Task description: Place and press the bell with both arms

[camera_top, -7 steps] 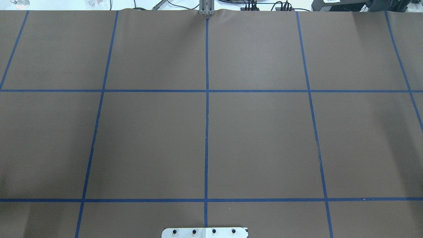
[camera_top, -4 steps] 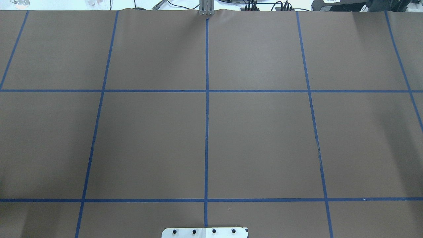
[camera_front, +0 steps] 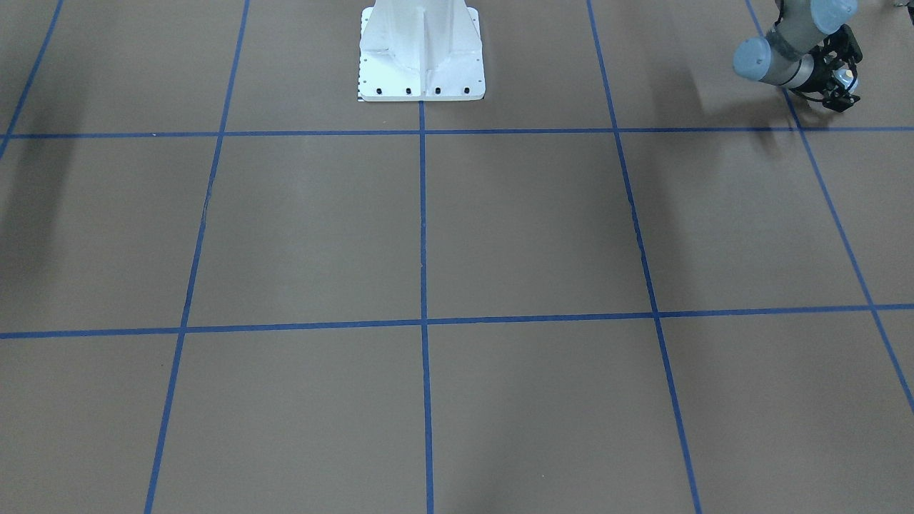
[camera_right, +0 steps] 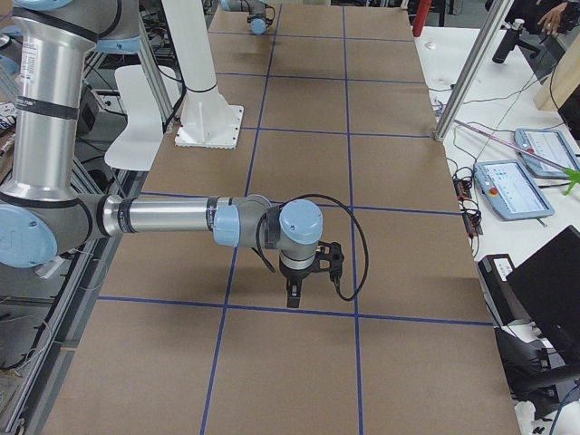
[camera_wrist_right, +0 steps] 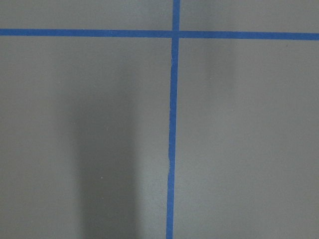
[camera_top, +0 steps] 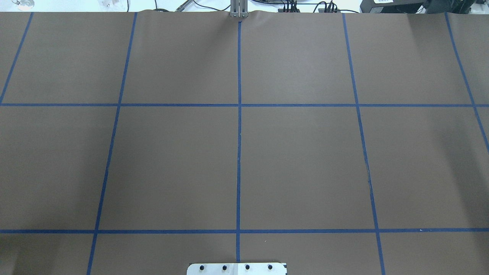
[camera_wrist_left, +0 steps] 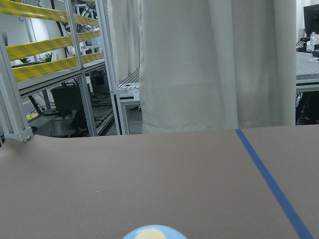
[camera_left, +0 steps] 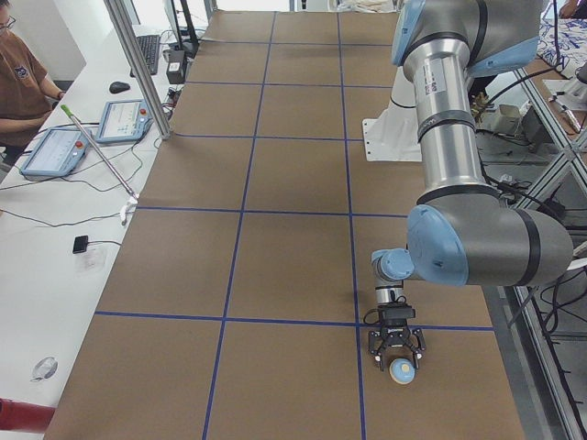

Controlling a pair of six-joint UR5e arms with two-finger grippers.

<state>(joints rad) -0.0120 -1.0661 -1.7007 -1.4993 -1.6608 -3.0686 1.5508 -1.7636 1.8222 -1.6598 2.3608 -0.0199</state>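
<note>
The light-blue bell [camera_left: 402, 370] with its cream button sits between the black fingers of my left gripper [camera_left: 400, 363], low over the brown table near its end on my left. The exterior front-facing view shows that gripper [camera_front: 842, 86] at the top right, open around the bell [camera_front: 848, 76]. The bell's top [camera_wrist_left: 153, 233] shows at the bottom edge of the left wrist view. My right gripper [camera_right: 313, 285] hangs above a blue tape line near the table's other end, nothing in it that I can see. It is open. The overhead view shows neither arm.
The white bolted pedestal [camera_front: 421, 64] stands at the middle of the robot's side of the table. Blue tape lines [camera_top: 238, 152] split the brown table into squares. A desk with tablets [camera_left: 119, 119] and a seated person [camera_left: 18, 82] lie beyond the far edge.
</note>
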